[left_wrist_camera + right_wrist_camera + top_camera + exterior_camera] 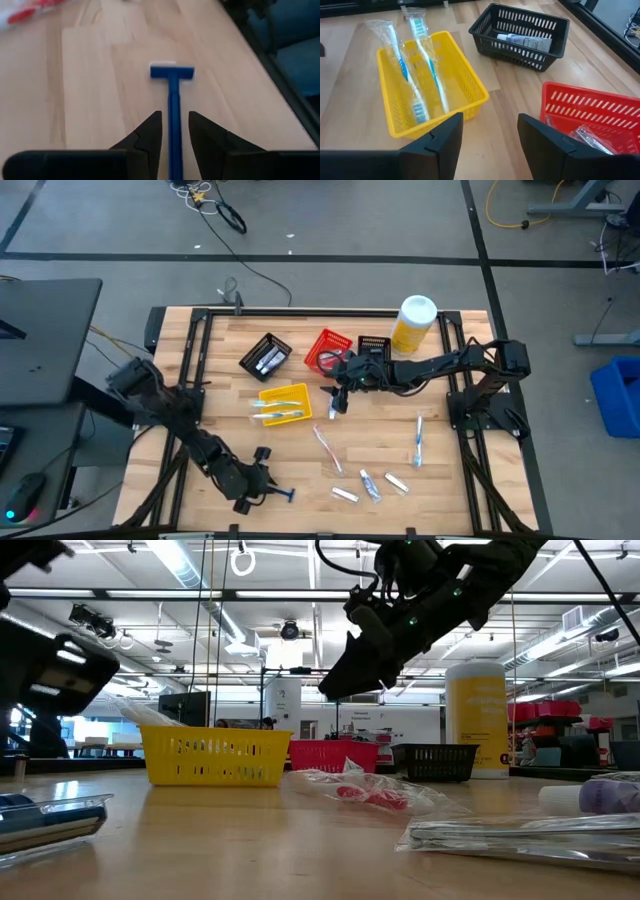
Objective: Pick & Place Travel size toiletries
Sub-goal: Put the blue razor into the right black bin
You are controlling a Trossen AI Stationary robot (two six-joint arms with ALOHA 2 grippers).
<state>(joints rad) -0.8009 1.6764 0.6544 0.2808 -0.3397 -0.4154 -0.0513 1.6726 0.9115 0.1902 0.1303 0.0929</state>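
Left gripper (174, 137) straddles the blue razor's handle, still open, down at the table's near edge, well clear of the yellow basket (285, 402). Right gripper (487, 135) hangs open and empty, I think, between yellow basket and red basket (328, 348). Next: grip, lift, carry basketward.

Left gripper (268, 492) low at near table edge; right gripper (337, 402) raised mid-table (fingers (442, 142) parted).
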